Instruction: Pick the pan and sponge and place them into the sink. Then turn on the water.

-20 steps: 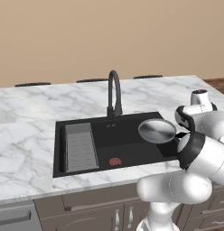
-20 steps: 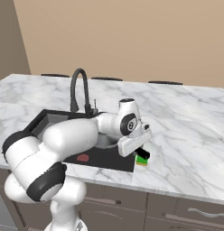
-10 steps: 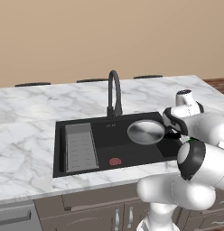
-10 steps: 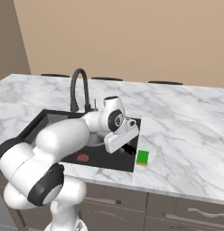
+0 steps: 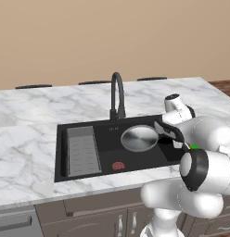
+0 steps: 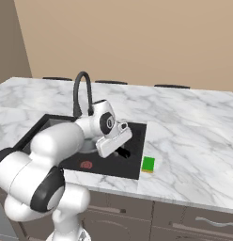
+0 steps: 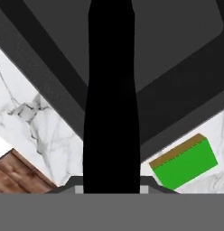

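Leftward since 1 second ago, the pan [image 5: 139, 138] now hangs over the sink [image 5: 61, 152] in my left base view, round, shallow, silver metal, beside the gooseneck faucet [image 5: 117, 95]. My right base view puts the green-topped sponge [image 6: 148, 164] on marble counter [image 6: 193, 155]. My gripper [image 7: 111, 182], in the hand view, is clamped on the pan's thin black handle [image 7: 111, 90].

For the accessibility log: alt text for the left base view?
A white robot arm's gripper holds a round silver-grey metal pan by its thin black handle over a black rectangular sink, beside a black gooseneck faucet on a marble counter.
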